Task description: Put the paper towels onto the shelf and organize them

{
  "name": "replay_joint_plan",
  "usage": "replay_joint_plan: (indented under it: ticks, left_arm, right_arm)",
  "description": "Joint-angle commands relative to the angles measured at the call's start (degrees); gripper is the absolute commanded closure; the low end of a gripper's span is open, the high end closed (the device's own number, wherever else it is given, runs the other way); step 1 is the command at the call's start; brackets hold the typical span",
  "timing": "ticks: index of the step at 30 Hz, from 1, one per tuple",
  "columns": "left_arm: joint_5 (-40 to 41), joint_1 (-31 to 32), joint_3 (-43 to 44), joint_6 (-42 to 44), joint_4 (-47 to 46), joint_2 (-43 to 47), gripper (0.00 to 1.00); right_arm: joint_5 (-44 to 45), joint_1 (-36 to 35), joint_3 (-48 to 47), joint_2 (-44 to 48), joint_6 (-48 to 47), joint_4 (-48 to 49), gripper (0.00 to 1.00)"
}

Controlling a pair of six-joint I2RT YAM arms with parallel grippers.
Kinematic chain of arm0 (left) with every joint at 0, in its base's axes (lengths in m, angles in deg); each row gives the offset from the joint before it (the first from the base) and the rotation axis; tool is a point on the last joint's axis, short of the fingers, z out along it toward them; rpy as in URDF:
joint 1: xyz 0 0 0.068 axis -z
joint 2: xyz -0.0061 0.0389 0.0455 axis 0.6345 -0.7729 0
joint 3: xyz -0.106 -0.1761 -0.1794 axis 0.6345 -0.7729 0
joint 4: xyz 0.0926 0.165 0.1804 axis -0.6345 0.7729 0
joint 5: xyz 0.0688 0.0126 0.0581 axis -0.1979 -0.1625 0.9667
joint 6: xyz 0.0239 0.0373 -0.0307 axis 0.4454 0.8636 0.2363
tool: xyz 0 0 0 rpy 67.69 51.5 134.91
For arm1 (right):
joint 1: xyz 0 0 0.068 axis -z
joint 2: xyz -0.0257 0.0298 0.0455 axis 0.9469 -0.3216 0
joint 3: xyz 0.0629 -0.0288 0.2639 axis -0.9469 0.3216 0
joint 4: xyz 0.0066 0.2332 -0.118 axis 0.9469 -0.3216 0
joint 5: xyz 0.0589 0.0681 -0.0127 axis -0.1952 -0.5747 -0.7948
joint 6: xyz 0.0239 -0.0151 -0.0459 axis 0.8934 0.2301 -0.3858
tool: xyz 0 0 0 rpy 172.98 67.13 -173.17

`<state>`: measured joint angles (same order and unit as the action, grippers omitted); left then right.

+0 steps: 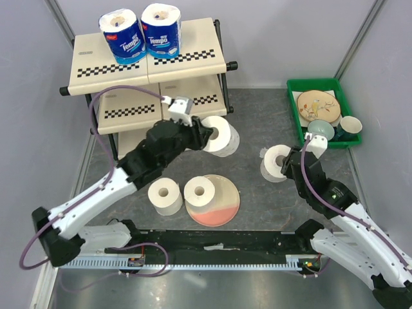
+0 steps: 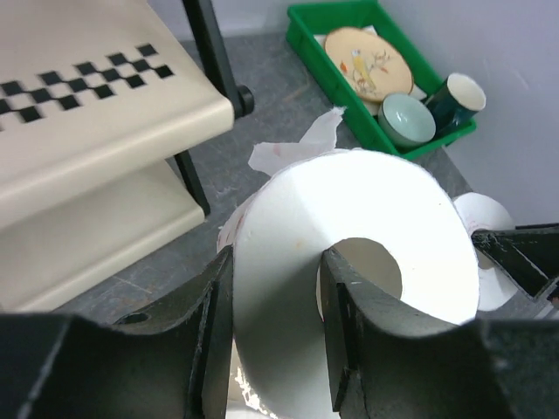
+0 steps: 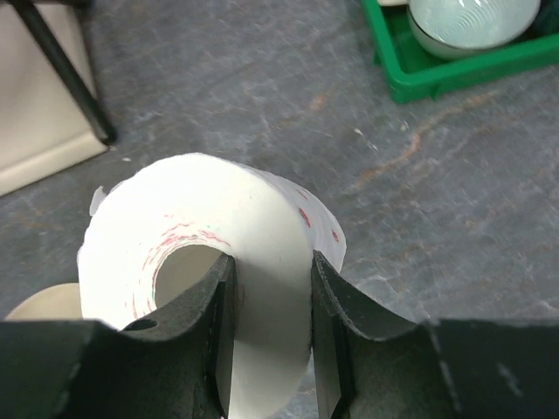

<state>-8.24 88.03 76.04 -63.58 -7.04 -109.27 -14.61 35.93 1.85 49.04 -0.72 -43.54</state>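
Observation:
The cream shelf (image 1: 96, 61) with checkered edges stands at the back left; two blue-wrapped Tempo rolls (image 1: 143, 32) stand on its top tier. My left gripper (image 1: 205, 136) is shut on the wall of an unwrapped white roll (image 1: 221, 136), one finger in the core, just right of the shelf's middle tier; it also shows in the left wrist view (image 2: 367, 227). My right gripper (image 1: 291, 162) is shut on another unwrapped roll (image 1: 276, 162) the same way; it also shows in the right wrist view (image 3: 218, 236). Two more unwrapped rolls stand near the front: one (image 1: 165, 196) on the table, one (image 1: 201, 193) on the pink plate (image 1: 222, 206).
A green tray (image 1: 295, 103) with a plate, a bowl and a cup stands at the back right. The shelf's black frame post (image 2: 210, 52) is close to the left-held roll. A black rail (image 1: 212, 244) runs along the near edge.

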Motion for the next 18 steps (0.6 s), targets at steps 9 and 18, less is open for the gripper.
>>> replay_joint_plan:
  ticks: [9,18]
  left_arm:
    - [17.93,0.22,-5.97,2.60,7.81,20.39,0.76]
    - [30.95,0.14,-6.15,3.39,14.41,27.26,0.73]
  right_arm:
    - [-16.39,0.15,-14.98,-11.90,-7.97,15.07,0.75]
    - [-22.04,-3.44,-24.82,-19.81,-8.93,20.52,0.73]
